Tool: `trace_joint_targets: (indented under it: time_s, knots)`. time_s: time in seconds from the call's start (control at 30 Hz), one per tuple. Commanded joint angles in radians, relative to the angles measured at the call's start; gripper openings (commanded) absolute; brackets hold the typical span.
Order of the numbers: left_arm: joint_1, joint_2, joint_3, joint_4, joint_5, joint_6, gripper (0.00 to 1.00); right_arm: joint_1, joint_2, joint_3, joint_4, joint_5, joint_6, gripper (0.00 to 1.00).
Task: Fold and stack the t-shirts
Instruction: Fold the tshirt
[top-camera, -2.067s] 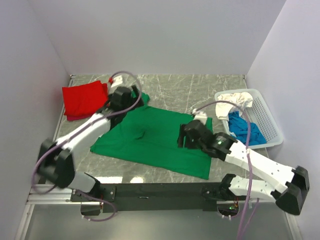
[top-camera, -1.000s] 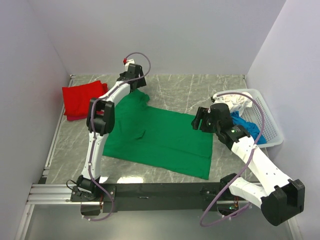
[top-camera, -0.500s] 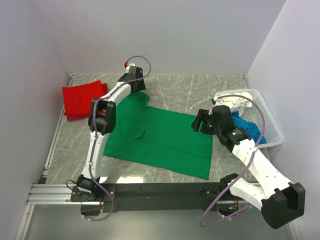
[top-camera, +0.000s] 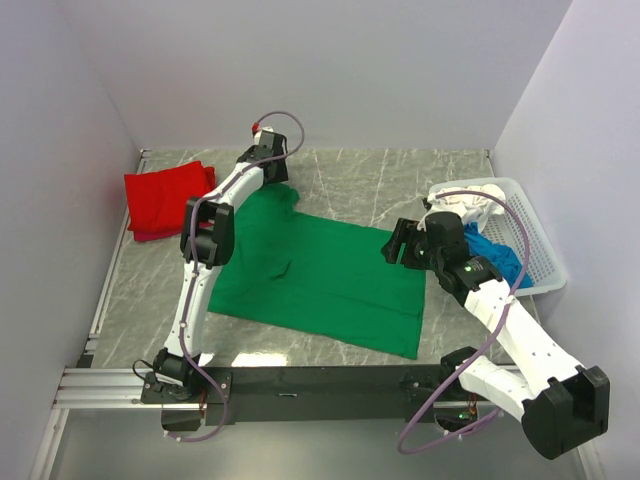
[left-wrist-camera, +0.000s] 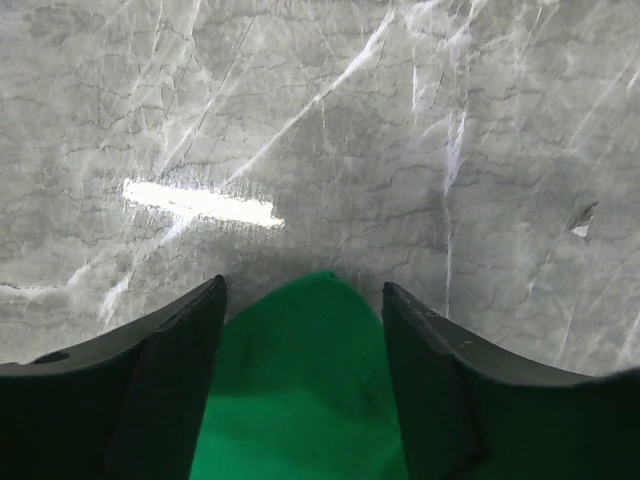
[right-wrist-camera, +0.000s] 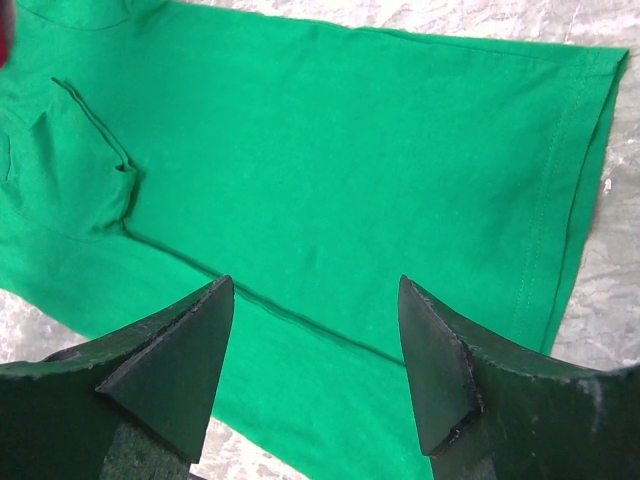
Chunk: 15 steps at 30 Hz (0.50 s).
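Top external view: the green shirt (top-camera: 320, 280) lies spread flat on the table (top-camera: 380, 180), not yet folded. The left gripper (top-camera: 274, 178) reaches to the far sleeve, whose tip sits right at its jaws. The right gripper (top-camera: 393, 246) hangs over the shirt's hem edge. A red shirt (top-camera: 160, 200) lies folded well off to the left of the left jaws. A blue shirt (top-camera: 492, 262) and a white shirt (top-camera: 468, 198) wait in the basket (top-camera: 545, 262) just to the right of the right gripper.

Left wrist view: the jaws stand apart, with a rounded tip of green cloth lying between the fingers (left-wrist-camera: 150, 380) and bare marble ahead of them. Nothing is pinched yet; whether the pads touch the cloth cannot be told.

Right wrist view: the jaws are spread wide and hold nothing, with the shirt's body below and ahead of them. The stitched hem runs off to the right of the right finger, and a small pucker lies ahead of the left one.

The step in hand looks like taking the sleeve to fold it inward. To do it well, the left jaws should bite further back than the very tip — a shallow pinch will likely slip. They should also catch the sleeve only. Then the sleeve should be carried low across the body so the rest stays flat, with the right jaws taking the hem corner to keep the fold line straight.
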Motion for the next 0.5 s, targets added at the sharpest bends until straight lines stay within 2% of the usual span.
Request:
trace_joint_targets:
  time_s: [0.0, 0.1, 0.23, 0.27, 0.47]
  knots:
    - [-0.003, 0.020, 0.042, -0.030, -0.006, 0.029, 0.66, -0.010, -0.025, -0.010, 0.038, -0.009, 0.000, 0.73]
    - [-0.003, 0.015, 0.033, -0.026, -0.010, 0.029, 0.52, -0.011, -0.028, -0.010, 0.036, -0.010, 0.000, 0.73]
    - [-0.003, 0.003, 0.019, -0.016, -0.016, 0.034, 0.42, -0.013, -0.028, -0.010, 0.036, -0.009, 0.000, 0.73]
    - [-0.003, -0.006, 0.015, -0.008, -0.016, 0.035, 0.36, -0.014, -0.028, -0.013, 0.038, -0.009, -0.001, 0.73]
    - [-0.003, -0.020, 0.007, 0.007, -0.013, 0.049, 0.22, -0.022, 0.018, -0.019, 0.050, 0.010, 0.000, 0.73]
